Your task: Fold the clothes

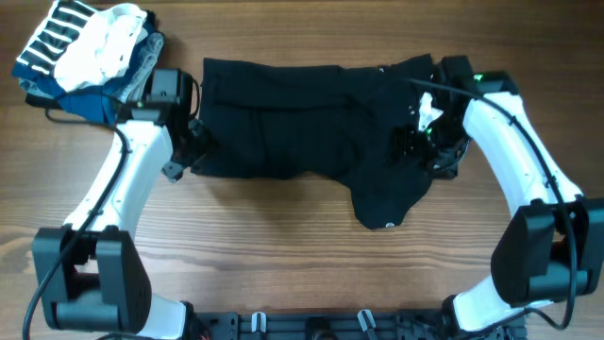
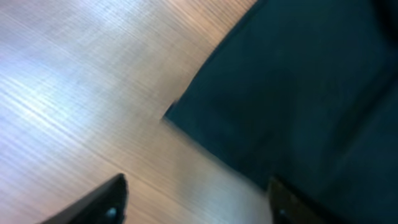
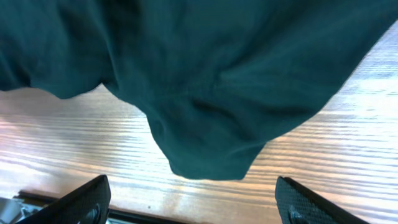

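Note:
The black garment [image 1: 302, 118] lies spread across the middle of the table, with a lobe [image 1: 387, 208] hanging toward the front. My left gripper [image 1: 186, 151] is open at the garment's left edge; the left wrist view shows a corner of the cloth [image 2: 292, 93] just ahead of the open fingers [image 2: 196, 202] over bare wood. My right gripper [image 1: 420, 146] is open over the garment's right part. In the right wrist view the dark cloth [image 3: 205, 81] fills the top, its rounded lobe above the open fingers [image 3: 193, 205].
A pile of other clothes [image 1: 90, 47], striped, white, blue and grey, lies at the back left corner. The wooden table [image 1: 283, 255] extends to the front, with a black rail [image 1: 311, 326] along the front edge.

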Tool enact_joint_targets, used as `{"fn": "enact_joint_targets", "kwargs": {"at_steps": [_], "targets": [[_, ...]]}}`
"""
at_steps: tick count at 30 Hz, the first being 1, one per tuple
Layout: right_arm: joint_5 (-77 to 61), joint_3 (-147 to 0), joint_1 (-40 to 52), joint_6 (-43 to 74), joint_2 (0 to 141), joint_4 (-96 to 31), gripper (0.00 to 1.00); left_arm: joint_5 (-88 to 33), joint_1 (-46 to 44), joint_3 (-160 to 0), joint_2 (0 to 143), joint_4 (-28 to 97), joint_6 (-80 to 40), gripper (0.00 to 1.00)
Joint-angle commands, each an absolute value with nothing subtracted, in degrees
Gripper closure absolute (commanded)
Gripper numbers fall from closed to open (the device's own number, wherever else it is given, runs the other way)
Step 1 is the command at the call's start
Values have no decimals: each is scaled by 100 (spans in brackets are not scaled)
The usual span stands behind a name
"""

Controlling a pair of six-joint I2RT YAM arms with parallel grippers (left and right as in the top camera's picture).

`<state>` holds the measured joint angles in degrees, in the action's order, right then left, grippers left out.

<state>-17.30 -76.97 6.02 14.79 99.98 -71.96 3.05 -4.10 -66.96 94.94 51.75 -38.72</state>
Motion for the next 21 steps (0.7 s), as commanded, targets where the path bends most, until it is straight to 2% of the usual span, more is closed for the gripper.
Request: {"fn": "enact_joint_targets", "kwargs": {"at_steps": [1, 5, 10, 11, 12, 13, 15, 19, 21], "targets": [[-1680, -7406, 921, 1828, 9771, -7004, 16, 283, -336, -5924, 9677, 4097, -4316, 34], [-1634, -7244, 1358, 1977, 9771, -6729, 17, 276, -91, -5682, 10230, 3514, -4316, 39], [-1439, -7199, 1391, 2165, 9771, -6681, 19, 198, -36, -5682, 10593, 3282, -4311, 47], [-1367, -7188, 1391, 2255, 9771, -6707, 24, 196, -36, -5682, 10593, 3162, -4311, 50], [-1376, -7188, 1391, 2272, 9769, -6718, 29, 196, -36, -5682, 10593, 3048, -4311, 58], [-1365, -7188, 1391, 2410, 9699, -6772, 31, 193, -36, -5684, 10593, 2947, -4311, 78], [-1284, -7188, 1385, 2453, 9579, -6862, 32, 189, -36, -5684, 10591, 2950, -4313, 96], [-572, -7183, 1321, 2729, 9317, -7397, 31, 150, -36, -5684, 10586, 2954, -4309, 96], [-388, -6928, 1321, 2939, 9314, -7216, 32, 152, -36, -5684, 10586, 2952, -4283, 96]]}}
